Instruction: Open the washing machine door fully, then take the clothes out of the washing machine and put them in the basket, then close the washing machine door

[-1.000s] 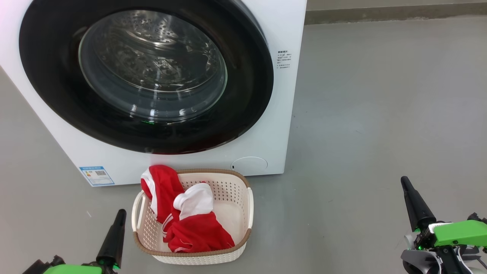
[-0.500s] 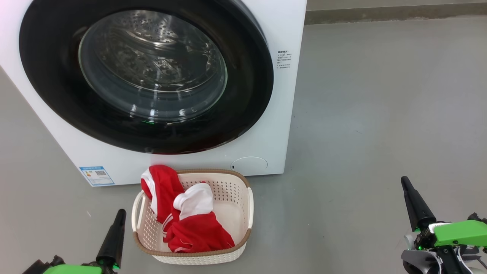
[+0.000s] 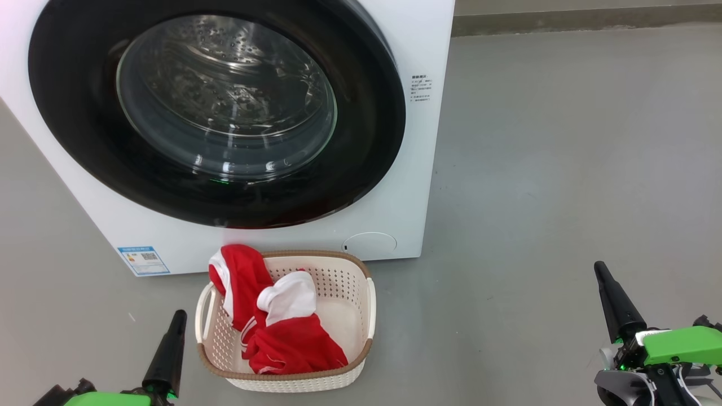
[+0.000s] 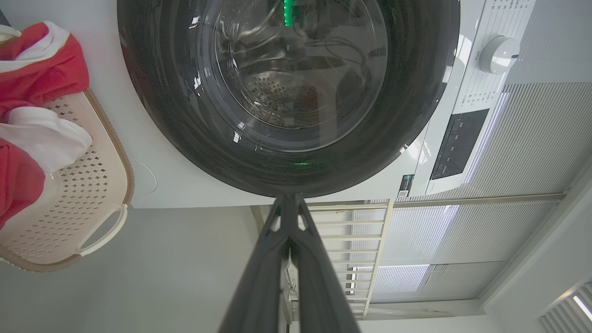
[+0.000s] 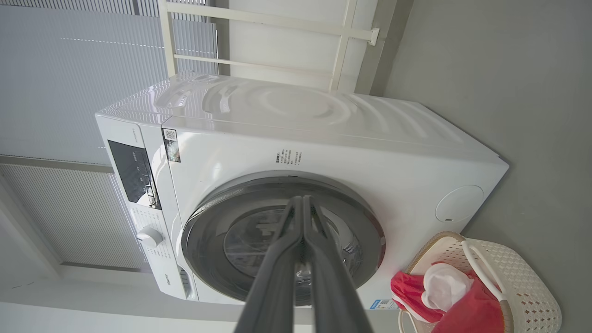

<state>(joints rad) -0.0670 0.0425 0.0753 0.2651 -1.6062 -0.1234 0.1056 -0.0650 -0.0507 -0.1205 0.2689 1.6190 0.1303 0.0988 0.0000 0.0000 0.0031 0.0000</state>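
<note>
Head view shows the washing machine door (image 3: 225,101) lying flush against the white front of the washing machine (image 3: 417,45), its black rim seated all round. The red-and-white clothes (image 3: 282,332) are heaped in the left half of the basket (image 3: 369,304), which stands on the grey floor (image 3: 536,197) just in front of the machine, below the door. By the look of it the task is as good as done, so the risks lie in what is left unsettled.

First, the latch. The door looks shut in the head and right wrist views, but none of the pictures shows whether the catch has engaged. If it has not, the door could swing back out and undo the last step.

Second, the garment. One red fold rises over the basket's far-left rim, toward the machine, near the blue sticker (image 3: 142,260). A knock to the basket might tip that fold over the edge and drag more fabric onto the floor.

Third, the left gripper (image 3: 180,314). Its fingers are pressed together with nothing between them, and it hangs just beside the basket's near-left corner. Any sideways sweep to the right would strike the wall or handle and shove the light plastic basket.

The right gripper (image 3: 599,266) is likewise pressed together and empty. It sits well apart at the near right, over bare floor, so I judge it little threat.
</note>
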